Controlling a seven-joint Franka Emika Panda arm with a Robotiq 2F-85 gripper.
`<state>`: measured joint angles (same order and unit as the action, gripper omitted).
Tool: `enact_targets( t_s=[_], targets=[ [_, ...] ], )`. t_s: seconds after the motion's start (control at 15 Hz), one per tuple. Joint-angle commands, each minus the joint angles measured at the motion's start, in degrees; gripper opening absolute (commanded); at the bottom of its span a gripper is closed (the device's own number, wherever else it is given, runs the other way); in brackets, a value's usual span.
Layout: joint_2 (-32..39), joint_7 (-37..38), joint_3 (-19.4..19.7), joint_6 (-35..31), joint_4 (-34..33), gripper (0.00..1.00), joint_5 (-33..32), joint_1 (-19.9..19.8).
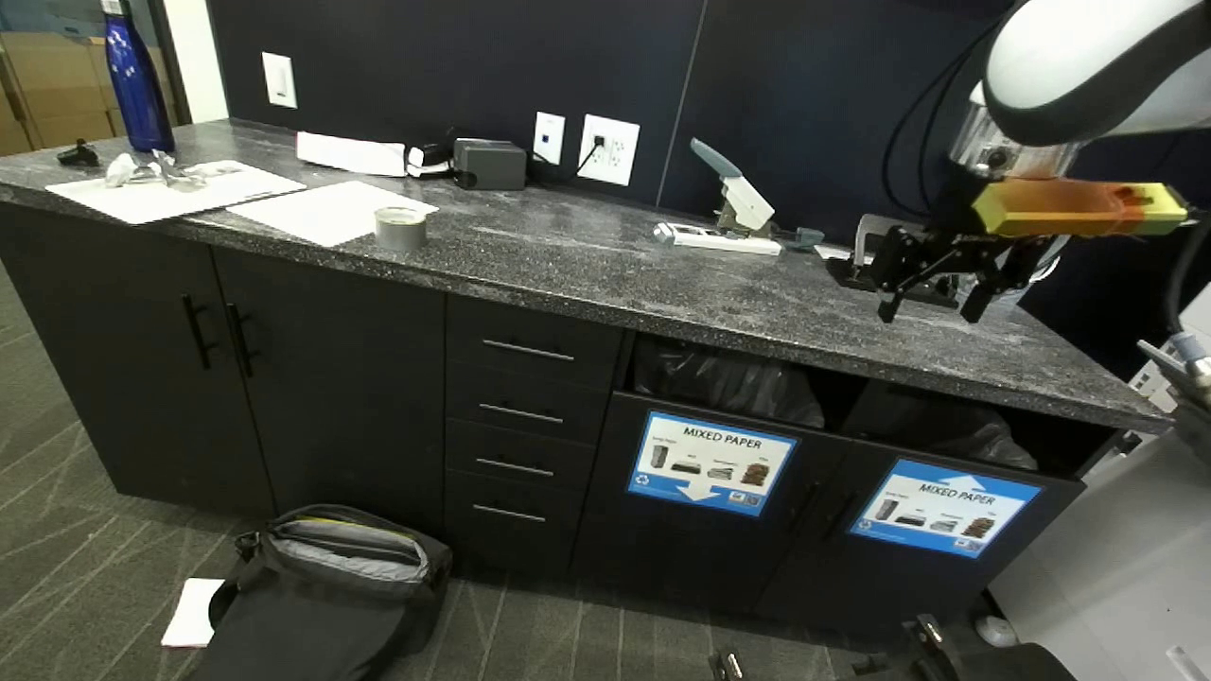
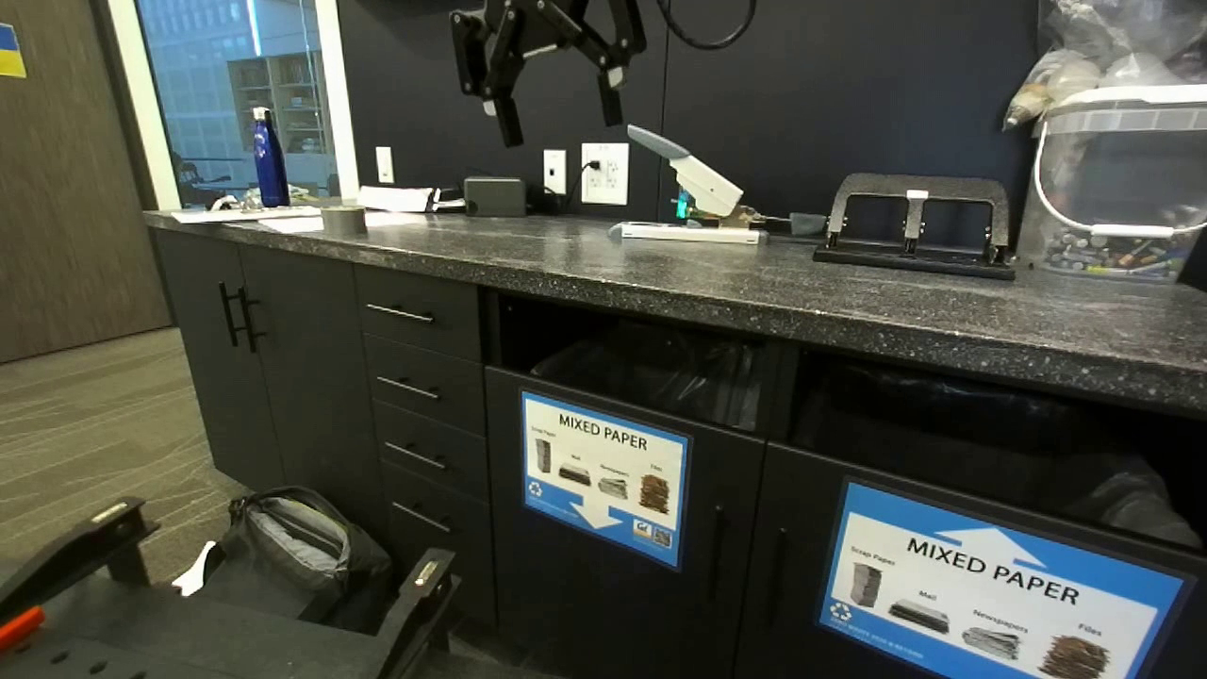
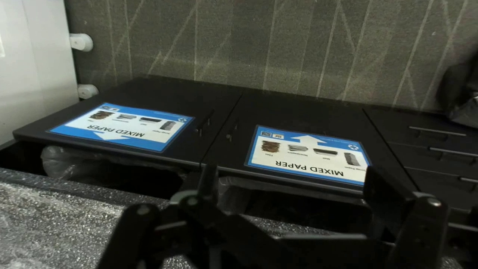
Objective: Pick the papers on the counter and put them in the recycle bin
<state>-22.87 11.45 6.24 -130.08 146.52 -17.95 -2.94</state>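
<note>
1. The fingers (image 2: pixel 509 124) are hanging above the table (image 1: pixel 568 251), standing wide apart with only air between their tips.
2. The crumpled paper scraps (image 1: pixel 121 170) are lying far from the fingers, off toward the left side of both exterior views, on a flat white sheet (image 1: pixel 134 207).
3. A blue bottle (image 1: pixel 137 90) is standing upright near the scraps, also well apart from the fingers.
4. A roll of tape (image 1: pixel 400 233) is sitting nearer the fingers, by the table's front edge.
5. Lower than the fingers, a stapler (image 2: pixel 702 187) is resting with its top raised, near a hole punch (image 2: pixel 915 226).
6. Two bag-lined bins (image 1: pixel 747 383) are sitting under the table, lower than the fingers, behind doors (image 1: pixel 681 553) carrying signs (image 2: pixel 606 476).
</note>
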Motion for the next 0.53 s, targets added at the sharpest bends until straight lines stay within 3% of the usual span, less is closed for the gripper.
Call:
enact_targets(
  t_s=[0.0,0.2,0.27,0.47],
  targets=[
    [-5.02,-12.86,3.86,1.80,-1.21,1.00,8.77,-0.93],
    [-5.85,-19.82,6.60,4.35,-3.32,1.00,13.36,-1.50],
    [-4.61,-16.29,4.21,2.28,-1.69,1.00,11.36,-2.62],
    [-5.25,-18.91,5.54,3.38,-2.53,1.00,12.70,-2.75]
  ],
)
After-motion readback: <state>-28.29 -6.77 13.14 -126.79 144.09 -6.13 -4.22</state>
